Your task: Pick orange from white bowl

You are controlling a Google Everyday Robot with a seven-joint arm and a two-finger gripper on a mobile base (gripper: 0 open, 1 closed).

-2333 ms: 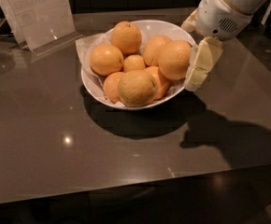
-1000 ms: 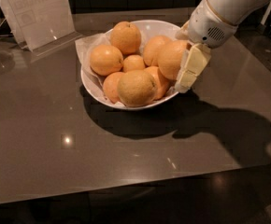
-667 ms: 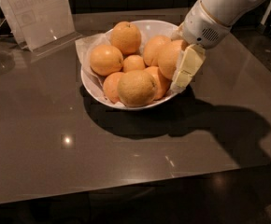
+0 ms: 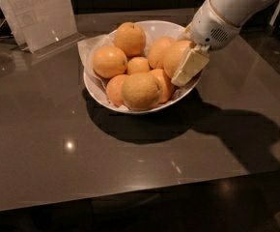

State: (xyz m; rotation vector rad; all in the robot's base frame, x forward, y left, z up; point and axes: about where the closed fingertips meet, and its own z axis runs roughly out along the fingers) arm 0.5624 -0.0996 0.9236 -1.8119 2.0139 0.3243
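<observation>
Cream plastic at the end of a white arm, the gripper (image 4: 189, 67) lies against the right, outward face of the large, round, evenly warm orange (image 4: 173, 57) with finely pitted skin. It is apart, not shut together, but whether it is clamped on the fruit cannot be told, because its far side is hidden behind the orange and the rounded white wrist housing (image 4: 212, 25). It reaches in from the right and above, probably because this orange sits high and outermost on that side and can be reached without pushing through the heap.

The orange rests inside the wide, shallow, glossy white bowl (image 4: 92, 88), at its right rim, on the crinkled white paper lining (image 4: 87, 47). It touches a rounder neighbouring orange (image 4: 157, 50) on its left and a smaller one (image 4: 165, 83) below. The equally large, paler yellowish-tan orange (image 4: 141, 91) lies at the front, apart from the gripper.

The low bowl rim runs just under the gripper, so a lift should go upward before it goes sideways. The touching neighbours may roll into the gap. Up and to the right looks free. The glossy grey-brown tabletop (image 4: 58, 144) shows open surface in front and to the right. The clear acrylic sign holder (image 4: 38, 13) stands well apart at the back left.
</observation>
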